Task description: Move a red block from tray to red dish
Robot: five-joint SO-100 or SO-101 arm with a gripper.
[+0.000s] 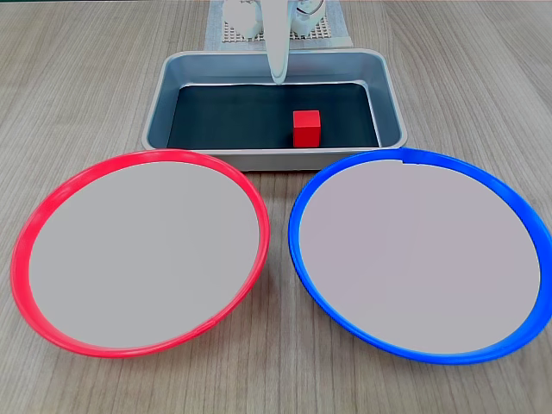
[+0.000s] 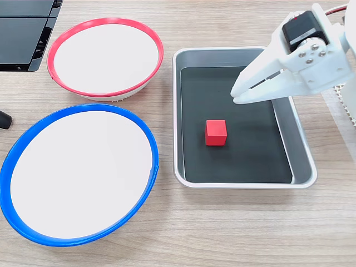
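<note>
The red block (image 1: pixel 306 128) (image 2: pixel 216 132) lies on the dark floor of the tray (image 1: pixel 259 159) (image 2: pixel 245 183), alone and untouched. My white gripper (image 1: pixel 278 79) (image 2: pixel 234 97) hangs over the tray's back part, its fingers pressed together with nothing between them, a short way from the block. In a fixed view the red dish (image 1: pixel 19 259) sits at the front left; in the other it appears as the red dish (image 2: pixel 105 21) at the top left, beside the tray. It holds nothing.
A blue-rimmed dish (image 1: pixel 297 224) (image 2: pixel 78 108) of the same size sits beside the red one, holding nothing. The arm's base stands on a white mesh mat (image 1: pixel 224 34) behind the tray. A black panel (image 2: pixel 22 33) lies at a table corner.
</note>
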